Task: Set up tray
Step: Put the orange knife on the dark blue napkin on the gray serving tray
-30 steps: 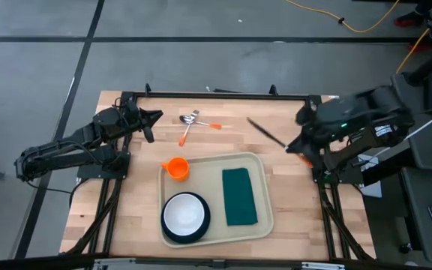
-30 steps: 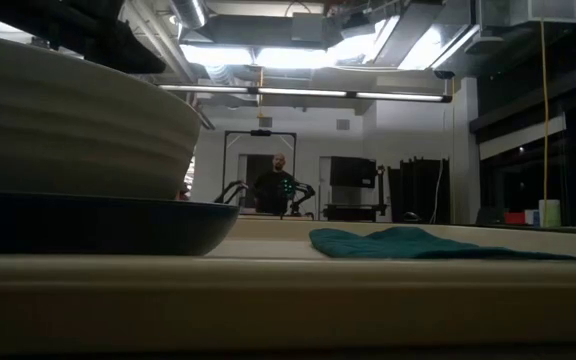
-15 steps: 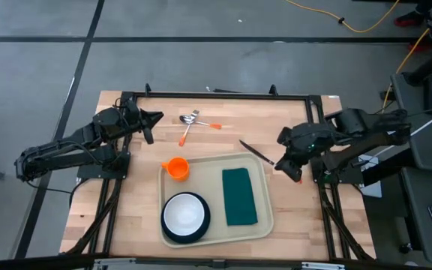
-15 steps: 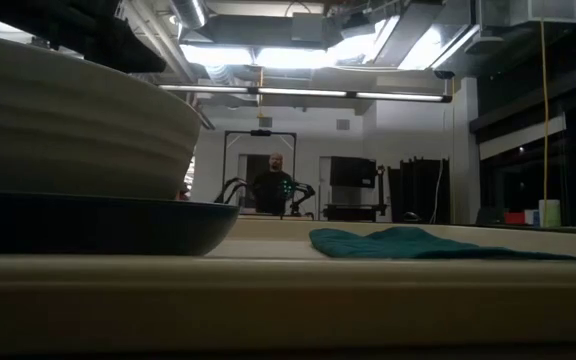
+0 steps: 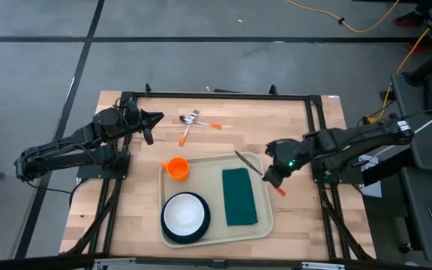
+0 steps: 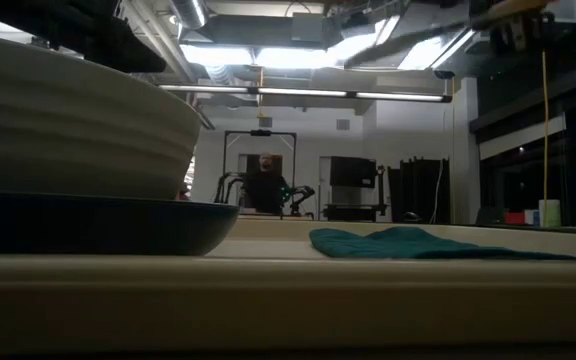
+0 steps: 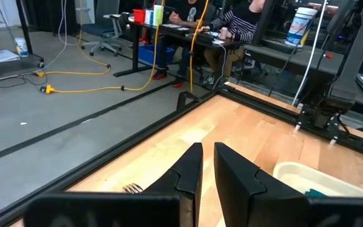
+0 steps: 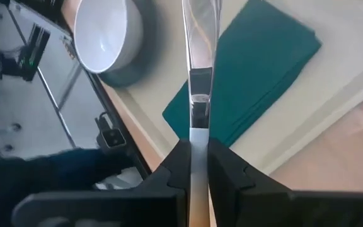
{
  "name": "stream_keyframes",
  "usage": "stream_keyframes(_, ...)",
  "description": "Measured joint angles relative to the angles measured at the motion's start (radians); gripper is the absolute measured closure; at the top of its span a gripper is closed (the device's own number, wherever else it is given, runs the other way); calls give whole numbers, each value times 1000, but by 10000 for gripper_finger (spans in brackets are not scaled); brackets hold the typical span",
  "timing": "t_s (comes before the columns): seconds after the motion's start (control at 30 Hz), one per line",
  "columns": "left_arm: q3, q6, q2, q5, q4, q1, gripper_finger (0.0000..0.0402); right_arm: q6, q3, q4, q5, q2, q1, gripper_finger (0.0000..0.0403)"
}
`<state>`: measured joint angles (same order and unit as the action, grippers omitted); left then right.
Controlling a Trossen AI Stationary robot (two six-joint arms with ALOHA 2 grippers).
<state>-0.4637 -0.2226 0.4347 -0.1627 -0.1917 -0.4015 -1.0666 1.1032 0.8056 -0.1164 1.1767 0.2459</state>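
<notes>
The beige tray [image 5: 265,225] lies near the table's near edge and carries an orange cup [image 5: 176,168], a white bowl [image 5: 185,213] on a dark teal plate [image 5: 166,229], and a green napkin [image 5: 239,196]. My right gripper [image 5: 271,177] hangs over the tray's far right corner, shut on a knife [image 5: 247,163] whose blade reaches over the napkin [image 8: 263,69] in the right wrist view. My left gripper [image 5: 154,117] waits, shut, at the table's far left. The low view shows the bowl [image 6: 68,110], the plate [image 6: 108,225] and the napkin [image 6: 418,243] behind the tray's rim [image 6: 268,290]. My right gripper pinches the knife between its two fingers [image 8: 175,167] at the pale part of the handle just behind the blade [image 8: 198,142]. The knife runs across the fingers. Its blade [image 8: 200,44] sticks out on one side, its orange end [image 5: 280,191] on the other. It is lifted clear above the tray.
A spoon [image 5: 190,118] and a fork [image 5: 199,125] with orange handles lie crossed on the wood near the far edge, also glimpsed in the left wrist view as a fork tip [image 7: 131,188]. A black frame [image 5: 216,95] rims the table. People sit at desks [image 7: 232,25] beyond it.
My right gripper has carried the knife from the table's right edge toward the left and the near side, to above the tray's far right corner; the blade now reaches over the tray. It has stayed shut on the knife. The left arm has kept still.
</notes>
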Motion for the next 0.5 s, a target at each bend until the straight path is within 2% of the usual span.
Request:
stream_keyframes(0.17, 0, 0, 0, 0, 0, 0, 368, -120, -103, -136, 14, 0, 15, 369)
stream_keyframes(0.5, 0, 0, 0, 7, -2, 0, 368, -350, -202, -249, 214, 13, 26, 369)
